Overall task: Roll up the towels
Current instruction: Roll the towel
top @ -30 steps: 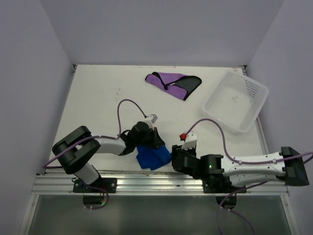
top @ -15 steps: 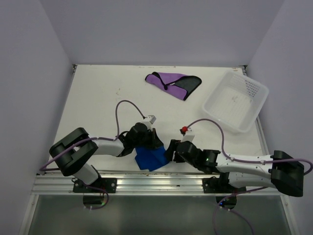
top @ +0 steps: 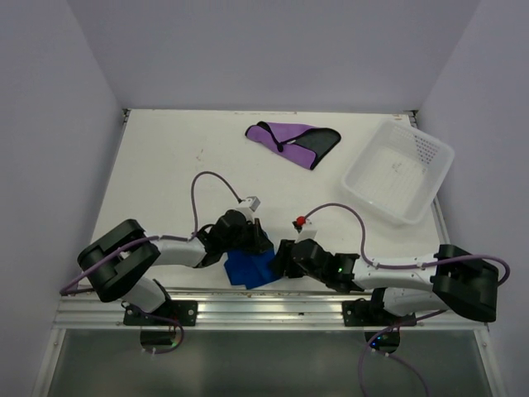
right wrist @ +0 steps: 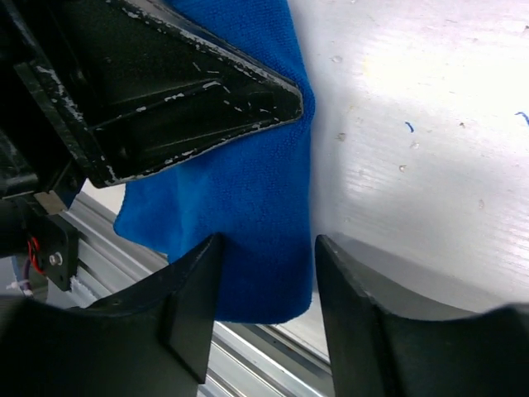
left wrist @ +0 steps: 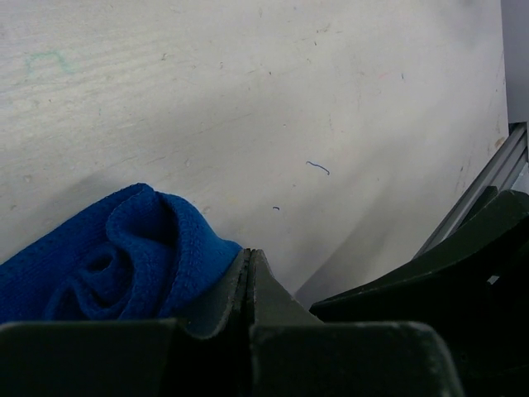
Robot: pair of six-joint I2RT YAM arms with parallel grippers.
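Note:
The blue towel [top: 250,267] lies bunched near the table's front edge. My left gripper [top: 250,241] rests shut on its far side. In the left wrist view the towel's rolled fold [left wrist: 107,256] sits just left of the closed fingertips [left wrist: 250,252], with nothing between them. My right gripper [top: 281,259] is open at the towel's right edge. Its fingers [right wrist: 194,281] straddle the blue towel's corner [right wrist: 248,198], and a small gap shows at the right finger. The purple towel with a black section [top: 293,141] lies flat at the far middle, apart from both grippers.
A white perforated basket [top: 398,172] stands at the far right. An aluminium rail [top: 273,306] runs along the table's front edge, right below the blue towel. Purple cables loop over both arms. The left gripper's black finger [right wrist: 182,91] lies just above the right gripper.
My right arm has swung left and forward, bringing its open jaws from beside the blue towel onto its right edge. The left gripper has shifted slightly left, still shut.

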